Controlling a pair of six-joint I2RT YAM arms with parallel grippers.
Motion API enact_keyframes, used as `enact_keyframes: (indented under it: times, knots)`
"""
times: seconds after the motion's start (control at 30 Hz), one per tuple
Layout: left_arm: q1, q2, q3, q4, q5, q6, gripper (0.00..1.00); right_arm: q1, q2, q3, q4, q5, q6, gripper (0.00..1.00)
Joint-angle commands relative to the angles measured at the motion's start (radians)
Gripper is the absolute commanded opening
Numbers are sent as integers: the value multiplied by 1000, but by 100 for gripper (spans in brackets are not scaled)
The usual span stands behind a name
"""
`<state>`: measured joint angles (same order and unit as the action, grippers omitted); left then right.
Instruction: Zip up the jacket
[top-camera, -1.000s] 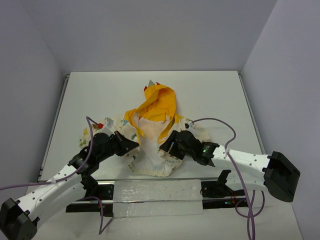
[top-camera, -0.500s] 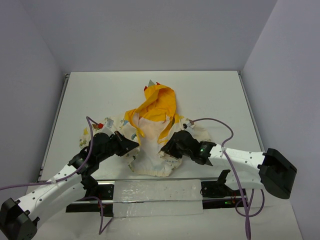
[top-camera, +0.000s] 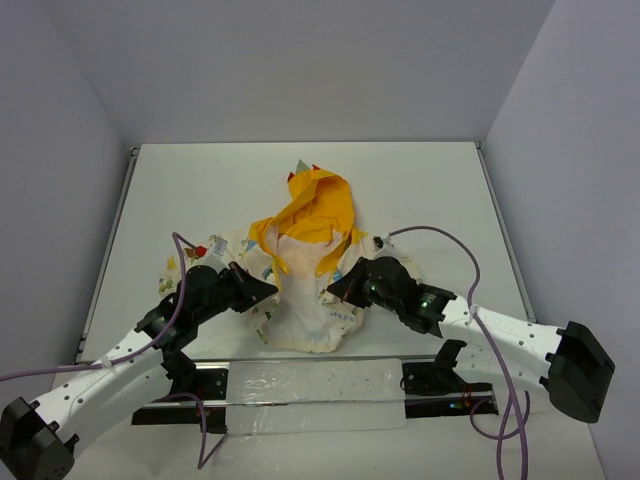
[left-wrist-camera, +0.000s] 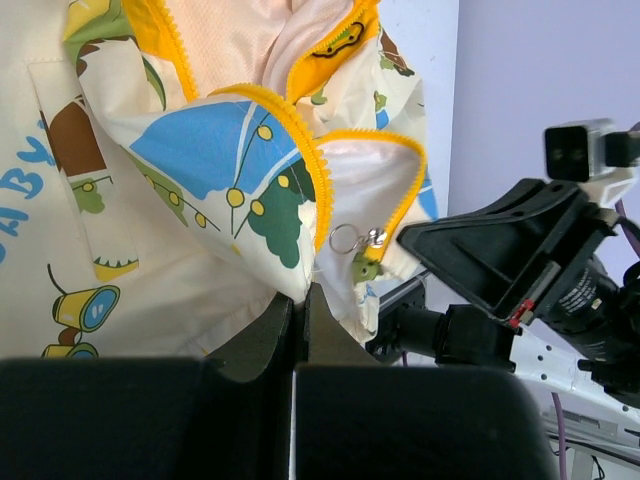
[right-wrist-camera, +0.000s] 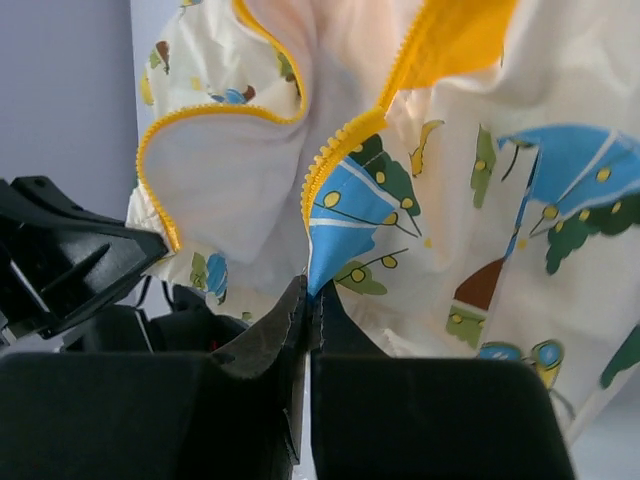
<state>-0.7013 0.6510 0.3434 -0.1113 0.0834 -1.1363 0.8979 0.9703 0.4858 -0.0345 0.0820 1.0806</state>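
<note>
The jacket (top-camera: 303, 305) lies mid-way across the table (top-camera: 200, 190), btwn the two arms, hem near, yellow hood (top-camera: 312, 208) toward the far side. Its front is open: pale inner fabric shows down the centre, w/ yellow zip teeth (left-wrist-camera: 310, 170) along both edges.

L gripper (top-camera: 270, 291) sits at the left front edge, low down by the hem. Its jaws are closed tight on the cloth, and the wrist view shows the fabric edge caught btwn the fingertips, just under the zip line. A small metal ring pull (left-wrist-camera: 350, 240) hangs on the zip just beyond that pinch, untouched.

R gripper (top-camera: 334, 291) is at the right front edge, opposite and approx level w/ the other. Its jaws are also narrow, clamped on the printed panel's corner right below the teeth.

The grippers are near each other, not touching, w/ the open strip of lining in between. Zip not joined.
</note>
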Motion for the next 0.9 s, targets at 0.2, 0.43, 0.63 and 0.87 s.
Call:
enact_keyframes:
  times: [0.2, 0.43, 0.63, 0.87]
  knots:
    - [0, 46, 135, 57, 27, 113, 0, -141, 114, 177, 88, -473, -575, 0]
    - [0, 41, 147, 96, 79, 217, 0, -152, 128, 185, 191, -657, -772, 0]
    - [0, 43, 159, 144, 72, 316, 0, -169, 138, 277, 67, -726, -809, 0]
    - [-1, -45, 71, 322, 6, 297, 0, -181, 132, 299, 29, -729, -827, 0]
